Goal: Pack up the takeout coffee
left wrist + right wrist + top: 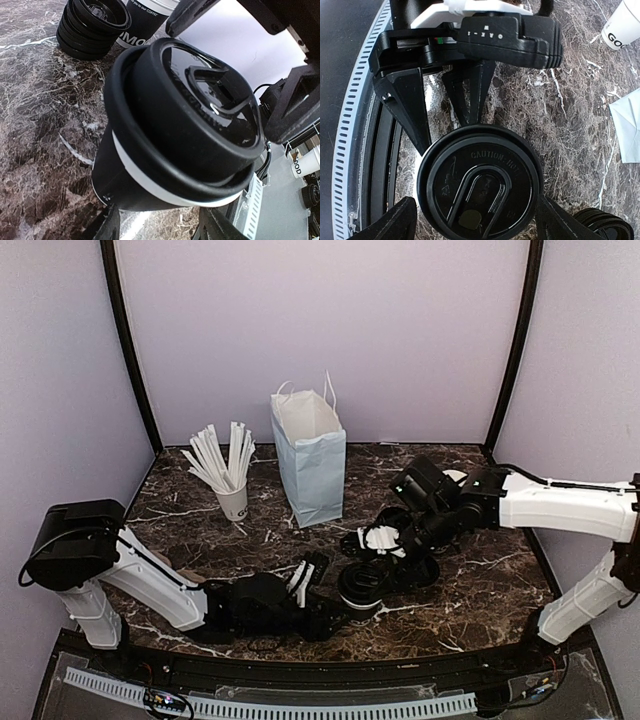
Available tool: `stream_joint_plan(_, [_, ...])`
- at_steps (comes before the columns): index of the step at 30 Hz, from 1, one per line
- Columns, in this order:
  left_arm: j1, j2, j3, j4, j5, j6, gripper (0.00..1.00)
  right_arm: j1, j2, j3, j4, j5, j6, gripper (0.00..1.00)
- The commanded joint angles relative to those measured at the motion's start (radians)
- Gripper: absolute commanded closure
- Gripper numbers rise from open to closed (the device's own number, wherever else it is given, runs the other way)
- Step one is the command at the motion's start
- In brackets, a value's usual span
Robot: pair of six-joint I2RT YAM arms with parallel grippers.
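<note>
The takeout coffee (361, 586), a dark paper cup under a round black lid, stands near the table's front middle. It fills the left wrist view (165, 125), and the right wrist view looks straight down on its lid (480, 185). My left gripper (335, 592) lies low along the table, with its fingers (107, 225) part open beside the cup, not yet holding it. My right gripper (376, 562) hangs above the cup. Its fingertips (395, 222) sit against the lid's rim on both sides.
A pale blue paper bag (310, 465) stands open at the back middle. A white cup of paper-wrapped straws (230, 480) stands to its left. A stack of loose black lids (90, 25) and lidless cups (145, 20) stand just beyond the coffee. A ribbed rail (355, 125) runs along the front edge.
</note>
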Motion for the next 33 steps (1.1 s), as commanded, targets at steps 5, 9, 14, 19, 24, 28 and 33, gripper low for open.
stream_joint_plan(5, [0.023,0.006,-0.021,0.038,0.005,-0.019,0.45,0.032,0.015,-0.016,0.025,0.027,0.003,0.21])
stream_joint_plan(9, [0.027,0.007,-0.023,0.037,0.005,-0.025,0.45,0.037,0.014,-0.013,0.013,0.031,-0.002,0.23])
stream_joint_plan(14, [0.030,0.007,-0.026,0.025,0.005,-0.031,0.45,0.049,-0.005,-0.032,0.036,0.081,0.004,0.24])
stream_joint_plan(19, [0.030,-0.010,-0.037,-0.003,0.015,-0.040,0.45,0.052,-0.044,-0.053,0.054,0.107,0.011,0.25])
stream_joint_plan(24, [0.030,-0.056,-0.061,-0.065,0.033,-0.048,0.44,0.052,-0.093,-0.038,0.021,0.095,0.008,0.22])
stream_joint_plan(28, [0.030,-0.110,-0.078,-0.164,0.066,-0.055,0.43,0.048,-0.136,-0.047,-0.006,0.098,0.002,0.21])
stream_joint_plan(33, [0.030,-0.244,-0.087,-0.315,0.061,-0.027,0.44,-0.015,-0.194,-0.076,-0.002,0.048,0.066,0.21])
